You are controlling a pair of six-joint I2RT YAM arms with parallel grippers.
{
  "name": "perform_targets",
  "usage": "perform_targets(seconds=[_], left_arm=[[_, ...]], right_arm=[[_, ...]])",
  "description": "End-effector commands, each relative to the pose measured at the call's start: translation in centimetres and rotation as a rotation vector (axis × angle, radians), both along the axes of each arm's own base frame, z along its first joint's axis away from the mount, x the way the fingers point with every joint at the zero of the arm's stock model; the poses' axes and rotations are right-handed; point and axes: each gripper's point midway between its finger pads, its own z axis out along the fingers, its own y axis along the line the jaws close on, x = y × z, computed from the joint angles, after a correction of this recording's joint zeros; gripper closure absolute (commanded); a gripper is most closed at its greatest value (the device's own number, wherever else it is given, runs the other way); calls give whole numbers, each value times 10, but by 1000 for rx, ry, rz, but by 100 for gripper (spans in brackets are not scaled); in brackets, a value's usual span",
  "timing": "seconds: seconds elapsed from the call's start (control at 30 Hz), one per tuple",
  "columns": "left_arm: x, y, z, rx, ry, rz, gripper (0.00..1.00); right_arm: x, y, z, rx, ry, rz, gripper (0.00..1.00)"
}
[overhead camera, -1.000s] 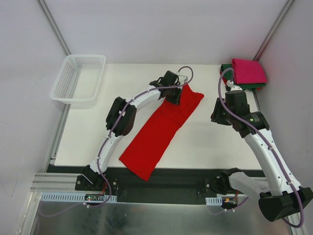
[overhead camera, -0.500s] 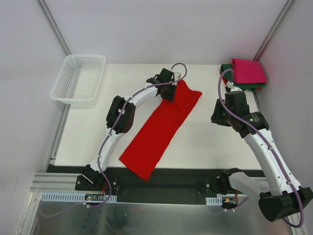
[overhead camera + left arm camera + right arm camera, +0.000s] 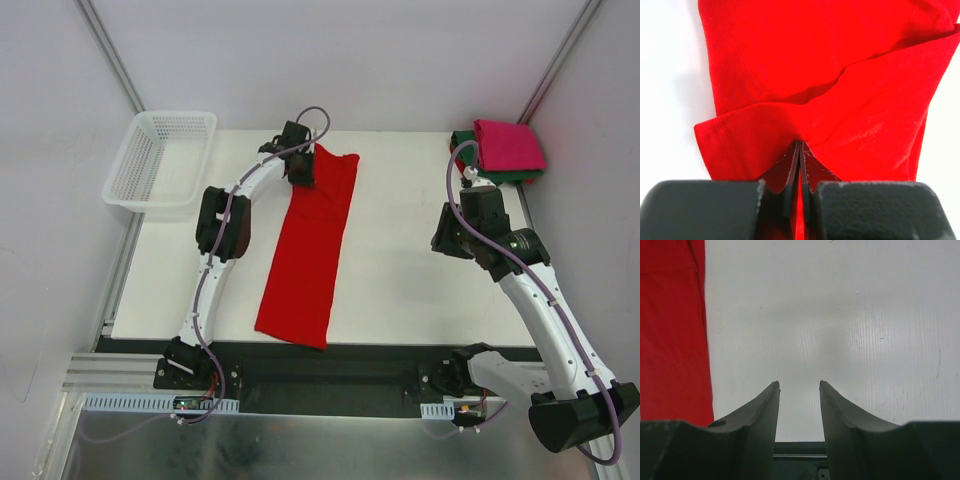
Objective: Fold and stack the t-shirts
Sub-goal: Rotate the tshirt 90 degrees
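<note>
one red t-shirt (image 3: 310, 240) lies lengthwise near-to-far, far end pinched in left hand (image 3: 799, 150)

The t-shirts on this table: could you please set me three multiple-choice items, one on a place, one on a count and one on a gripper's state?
1. The basket sits: A far left; B far right; C near centre.
2. Folded shirts stacked far right: A one; B two; C three.
3. The left gripper is: A open; B shut on the red shirt; C holding the basket.
Answers: A, the top view shows it there; C, the pink shirt lies on the green shirt, with a red one beneath; B, its fingers pinch red cloth.
</note>
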Motion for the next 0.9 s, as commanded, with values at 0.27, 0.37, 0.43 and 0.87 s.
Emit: perform_targets(seconds=[0.27,0.37,0.43,0.87], left_arm=[[23,68,6,34,25,170,100],[27,68,12,14,11,142,100],[28,59,28,-30,-10,104,100],[-24,22,238,-344,-255,-66,79]], right_arm=[[-8,-4,-4,-9,19,-21,59],[-9,-4,-8,-14,29,-21,59],[-9,-3,-11,-10,34,-17,59],[-14,29,-48,54,105,74,58]])
